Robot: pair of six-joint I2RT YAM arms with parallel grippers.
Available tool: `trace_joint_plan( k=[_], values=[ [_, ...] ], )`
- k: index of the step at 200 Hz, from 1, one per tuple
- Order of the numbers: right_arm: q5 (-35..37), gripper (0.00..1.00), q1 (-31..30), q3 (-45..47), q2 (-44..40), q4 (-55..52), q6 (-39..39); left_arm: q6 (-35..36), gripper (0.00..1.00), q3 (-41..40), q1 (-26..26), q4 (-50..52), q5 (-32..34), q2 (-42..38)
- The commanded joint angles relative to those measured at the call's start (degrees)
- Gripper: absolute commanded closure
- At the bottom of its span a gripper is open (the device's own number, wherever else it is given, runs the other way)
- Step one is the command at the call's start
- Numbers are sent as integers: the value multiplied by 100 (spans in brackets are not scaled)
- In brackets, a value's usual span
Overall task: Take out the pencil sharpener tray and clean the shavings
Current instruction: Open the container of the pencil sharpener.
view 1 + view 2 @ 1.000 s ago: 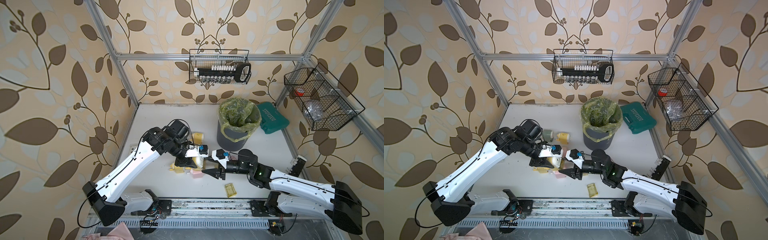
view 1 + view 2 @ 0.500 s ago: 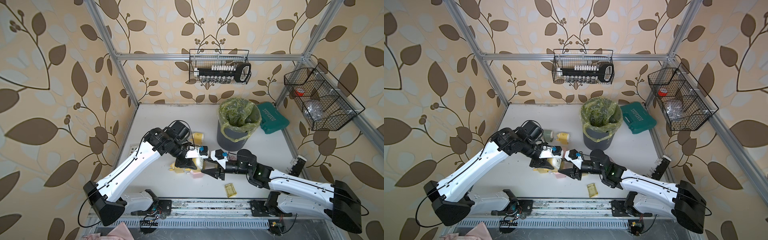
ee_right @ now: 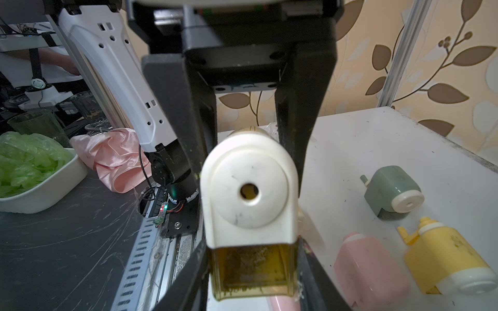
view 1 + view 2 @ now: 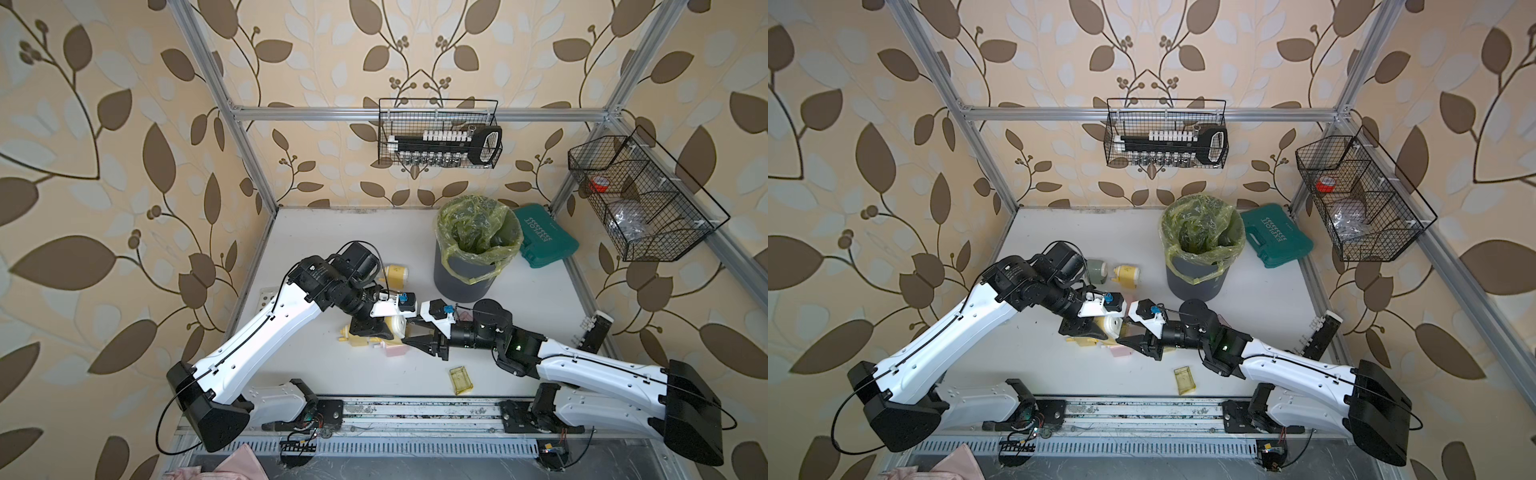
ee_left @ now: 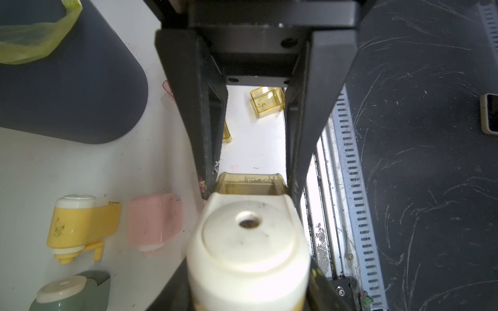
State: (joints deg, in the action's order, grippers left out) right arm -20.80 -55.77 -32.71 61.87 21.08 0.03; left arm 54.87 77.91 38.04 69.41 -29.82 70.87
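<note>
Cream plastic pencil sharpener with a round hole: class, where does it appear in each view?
In a top view: cream plastic sharpener, mid-table.
In a top view: sharpener, likewise mid-table.
Left wrist: sharpener close, central, hole towards camera.
Right wrist: sharpener close, central, translucent yellow tray nearest.
Shared landmark: pink plastic sharpener lying beside it.

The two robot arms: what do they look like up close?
Both the left arm and right arm have smooth white shells with black rounded joints and blocky black bases. Thin black cables loop along them. The left claw and right claw each have two flat black tapering fingers on a white wrist piece with a small blue plug.
</note>
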Motion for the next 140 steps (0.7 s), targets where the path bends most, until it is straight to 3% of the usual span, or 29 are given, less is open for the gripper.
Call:
trace_joint_plan(
  k=[1,25,68,96,140],
  values=[
    [-91,52,-47,-73,101,19,-49,-47,100,42,-22,-113,-120,-144],
    [-35,40,-47,-3,115,67,-42,-51,100,45,-17,-112,-129,-161],
    [133,40,-47,52,4,149,-135,-47,100,34,-24,-94,-129,-159],
    [128,46,-43,10,-34,84,-119,-47,100,39,-18,-94,-129,-153],
    [202,69,-30,-104,48,-91,-268,-34,100,31,-19,-42,-97,-153]
  ],
)
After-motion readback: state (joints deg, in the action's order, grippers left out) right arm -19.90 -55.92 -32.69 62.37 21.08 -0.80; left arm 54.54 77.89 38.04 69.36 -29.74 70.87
